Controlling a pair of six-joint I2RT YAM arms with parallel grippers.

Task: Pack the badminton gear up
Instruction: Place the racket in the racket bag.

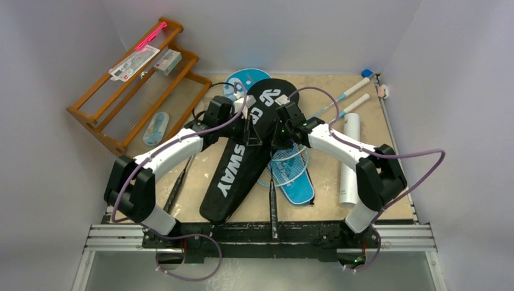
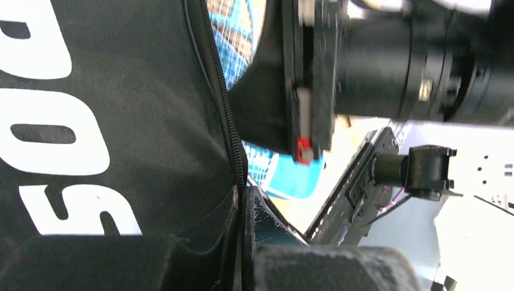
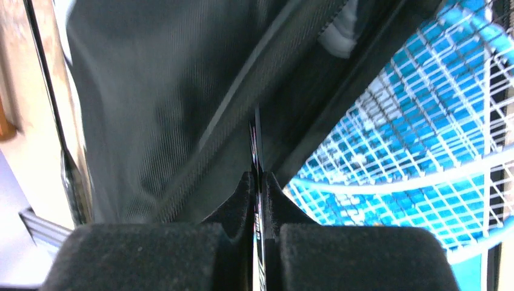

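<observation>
1. The right gripper point(image 3: 257, 182) has its pads pressed together on the thin shaft of the black racket point(image 3: 258, 230). The shaft runs up into the black "CROSSWAY" cover point(image 2: 121, 91), where the racket's head is hidden.
2. The left gripper point(image 2: 243, 209) is clamped on that cover's zipper edge. How much fabric sits between the pads is blurred.
3. Just beside the right gripper, the light-blue racket point(image 3: 412, 139) shows only part of its strung head. It lies on the blue cover point(image 1: 300, 191), and the black cover overlaps both.
4. The black cover lies diagonally across the middle of the table point(image 1: 327, 206), with the arms hiding some of its lettering.
5. The white tube point(image 1: 350, 163) lies along the right edge, partly behind the right arm.
6. Left of the black cover lies a dark shaft point(image 1: 177, 188) that is hard to identify.
</observation>
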